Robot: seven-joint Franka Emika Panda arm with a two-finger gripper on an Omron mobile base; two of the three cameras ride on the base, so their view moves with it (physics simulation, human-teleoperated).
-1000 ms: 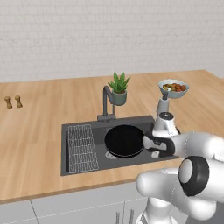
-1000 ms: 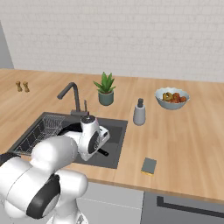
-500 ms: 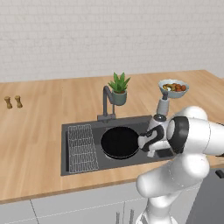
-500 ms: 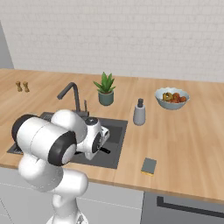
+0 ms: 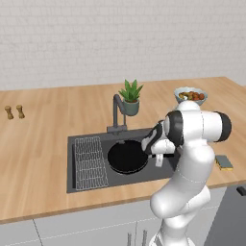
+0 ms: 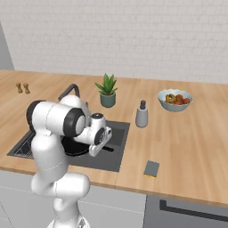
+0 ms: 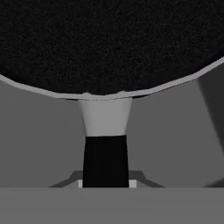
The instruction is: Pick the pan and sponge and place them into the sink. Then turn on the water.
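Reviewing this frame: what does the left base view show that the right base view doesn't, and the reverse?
Left base view alone: the open face of the pan being lowered into the basin. Right base view alone: the soap dispenser on the counter and the pan's handle. Both share: the sponge on the counter, the faucet, the potted plant, the fruit bowl and the shakers.

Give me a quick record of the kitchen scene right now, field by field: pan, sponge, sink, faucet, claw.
pan: held by the claw, being lowered into the sink, right of the wire rack
sponge: on the counter, right of the sink
sink: holds rack
faucet: no water seen
claw: shut on the pan's handle, low over the basin
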